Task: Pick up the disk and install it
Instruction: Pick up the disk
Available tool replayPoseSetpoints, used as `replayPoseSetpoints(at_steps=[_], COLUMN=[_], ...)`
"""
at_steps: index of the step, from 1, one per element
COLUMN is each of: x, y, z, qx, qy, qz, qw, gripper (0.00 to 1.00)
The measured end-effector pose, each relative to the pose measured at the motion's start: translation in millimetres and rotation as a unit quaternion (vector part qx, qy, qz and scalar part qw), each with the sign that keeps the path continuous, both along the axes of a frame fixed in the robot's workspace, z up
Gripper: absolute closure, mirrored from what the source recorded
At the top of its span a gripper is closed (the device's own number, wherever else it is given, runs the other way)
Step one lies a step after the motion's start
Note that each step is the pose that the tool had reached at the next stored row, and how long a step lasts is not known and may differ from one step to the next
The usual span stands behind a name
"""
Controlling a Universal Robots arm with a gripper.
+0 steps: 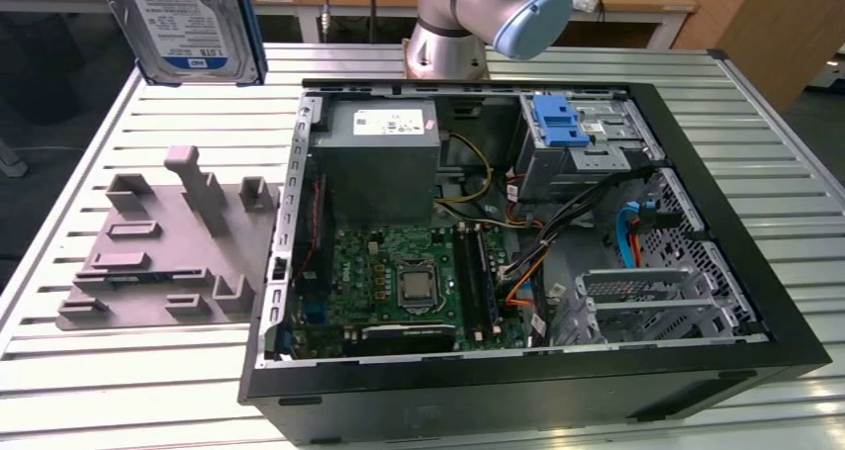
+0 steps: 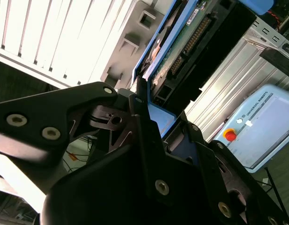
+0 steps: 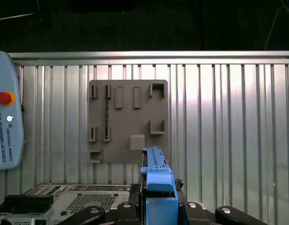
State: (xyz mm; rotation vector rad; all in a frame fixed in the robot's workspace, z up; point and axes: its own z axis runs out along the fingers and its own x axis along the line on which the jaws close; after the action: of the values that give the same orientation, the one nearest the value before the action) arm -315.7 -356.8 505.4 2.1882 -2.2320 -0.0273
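The disk (image 1: pixel 185 25) hangs high above the table's far corner at the exterior view's left, label side facing the camera, a blue rail along its edge. In the second wrist view the disk (image 2: pixel 200 42) shows its circuit-board side and connector, and my gripper (image 2: pixel 163 112) is shut on its near end with black fingers (image 2: pixel 139 108) pressing the blue rails. In the first wrist view the disk (image 3: pixel 158 180) appears edge-on as a blue strip rising from my gripper (image 3: pixel 158 206).
An open computer case (image 1: pixel 739 262) lies on the slatted metal table (image 1: pixel 119 371), with a drive bay and blue latch (image 1: pixel 561 124) at its far right. A grey fixture plate (image 1: pixel 158 252) sits beside it. A teach pendant (image 3: pixel 6 117) lies on the table.
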Motion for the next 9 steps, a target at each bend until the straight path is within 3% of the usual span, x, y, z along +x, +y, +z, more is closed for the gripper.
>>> replayPoseSetpoints(at_steps=[9], x=[3.0], y=[0.0], z=[0.0], qx=[0.0000], qy=[0.0000], qz=[0.000], qw=[1.0000], gripper=[0.64])
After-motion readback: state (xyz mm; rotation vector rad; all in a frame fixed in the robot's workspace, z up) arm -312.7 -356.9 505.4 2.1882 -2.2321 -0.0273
